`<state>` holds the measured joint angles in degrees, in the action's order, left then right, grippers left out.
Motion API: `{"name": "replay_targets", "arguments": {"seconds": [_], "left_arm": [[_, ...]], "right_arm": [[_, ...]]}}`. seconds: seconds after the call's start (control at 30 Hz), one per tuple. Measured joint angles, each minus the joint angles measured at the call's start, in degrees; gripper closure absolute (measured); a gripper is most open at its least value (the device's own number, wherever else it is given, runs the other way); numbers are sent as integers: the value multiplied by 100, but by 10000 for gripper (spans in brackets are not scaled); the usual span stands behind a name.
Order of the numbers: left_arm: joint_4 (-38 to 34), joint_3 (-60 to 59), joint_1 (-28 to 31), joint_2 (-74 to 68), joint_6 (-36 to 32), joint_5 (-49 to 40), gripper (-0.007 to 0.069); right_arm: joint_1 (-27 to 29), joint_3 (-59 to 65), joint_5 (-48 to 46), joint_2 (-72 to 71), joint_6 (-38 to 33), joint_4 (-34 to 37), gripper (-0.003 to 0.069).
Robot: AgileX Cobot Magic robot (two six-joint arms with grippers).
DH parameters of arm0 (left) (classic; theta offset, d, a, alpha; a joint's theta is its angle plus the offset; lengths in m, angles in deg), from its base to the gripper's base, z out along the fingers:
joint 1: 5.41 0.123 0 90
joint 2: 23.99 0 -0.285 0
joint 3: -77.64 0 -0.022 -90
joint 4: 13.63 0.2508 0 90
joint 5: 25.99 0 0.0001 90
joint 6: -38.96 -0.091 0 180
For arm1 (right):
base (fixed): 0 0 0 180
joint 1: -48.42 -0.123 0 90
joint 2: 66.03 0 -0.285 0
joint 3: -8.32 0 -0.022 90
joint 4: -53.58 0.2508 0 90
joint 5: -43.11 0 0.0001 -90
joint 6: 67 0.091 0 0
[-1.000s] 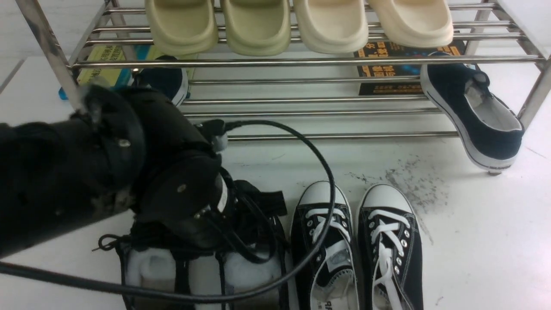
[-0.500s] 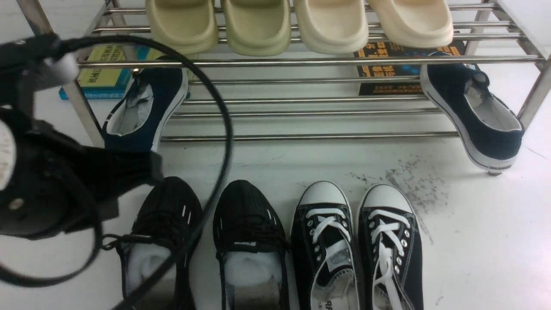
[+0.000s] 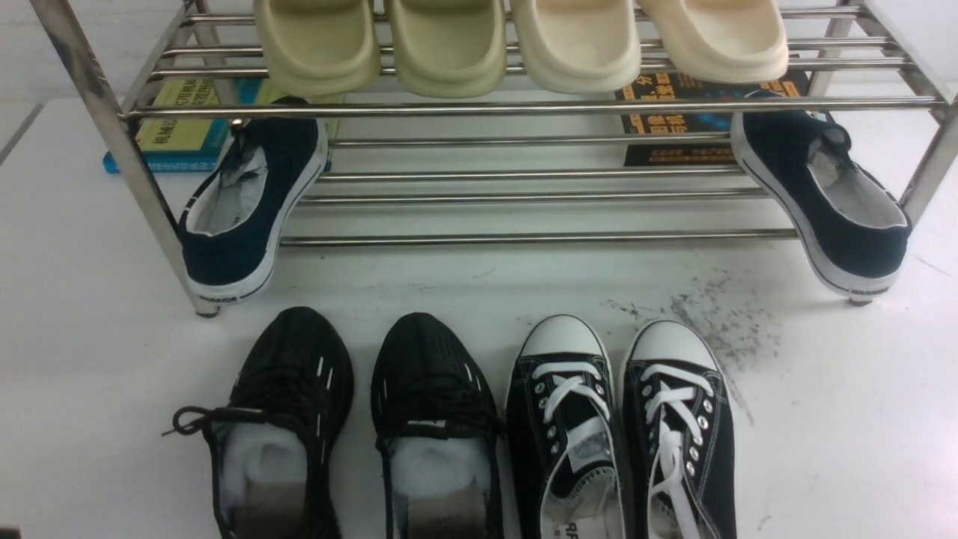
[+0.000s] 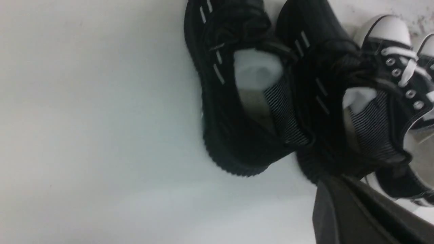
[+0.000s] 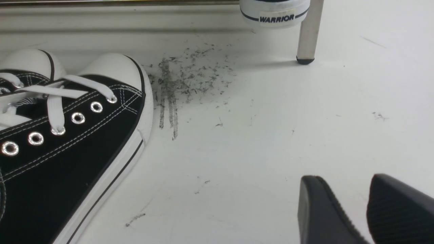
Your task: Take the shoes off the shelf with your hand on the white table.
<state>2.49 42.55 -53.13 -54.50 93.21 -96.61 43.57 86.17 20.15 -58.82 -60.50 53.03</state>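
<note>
1. The left tool (image 4: 334, 181) has its fingers together, near the heels of the black knit sneakers; the right tool (image 5: 346, 178) has its fingers apart over the table (image 3: 838, 419).
2. The left knit sneaker (image 3: 288, 389) stands sole-down on the table, toe away from the camera, its long axis aimed just past 12 o'clock.
3. The right knit sneaker (image 3: 430, 389) stands at its 3 o'clock, apart from it, toe also away, long axis just short of 12.
4. Further toward 3 o'clock, the black-and-white canvas sneakers (image 3: 677, 419) stand side by side, toes just short of 12.
5. Beyond them is the steel shelf (image 3: 524, 238). On its lower tier, the left navy slip-on (image 3: 251, 202) points to about 1 o'clock, the right navy slip-on (image 3: 823, 195) to about 11.
6. Two green clogs (image 3: 449, 45) and two cream clogs (image 3: 580, 45) sit on the upper tier.
</note>
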Motion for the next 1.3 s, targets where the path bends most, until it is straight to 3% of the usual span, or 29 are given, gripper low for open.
{"name": "replay_targets", "arguments": {"seconds": [0.1,0.23,0.43,0.77,1.13,1.2,1.3], "left_arm": [[-120,-616,0,596,-5,427,624],[-119,-1713,0,1363,-5,2217,624],[-51,-2462,0,1589,-5,3831,615],[415,-2597,0,1589,-5,3836,608],[446,-3152,161,1589,-54,4116,606],[340,-3254,375,1589,-202,4140,606],[-205,-3391,1103,1589,-1290,4115,603]], "right_arm": [[0,0,0,0,0,0,421],[0,0,0,0,0,0,421],[0,0,0,0,0,0,421],[0,0,0,0,0,0,421],[0,0,0,0,0,0,421],[0,0,0,0,0,-6,421],[0,0,0,0,0,-6,421]]}}
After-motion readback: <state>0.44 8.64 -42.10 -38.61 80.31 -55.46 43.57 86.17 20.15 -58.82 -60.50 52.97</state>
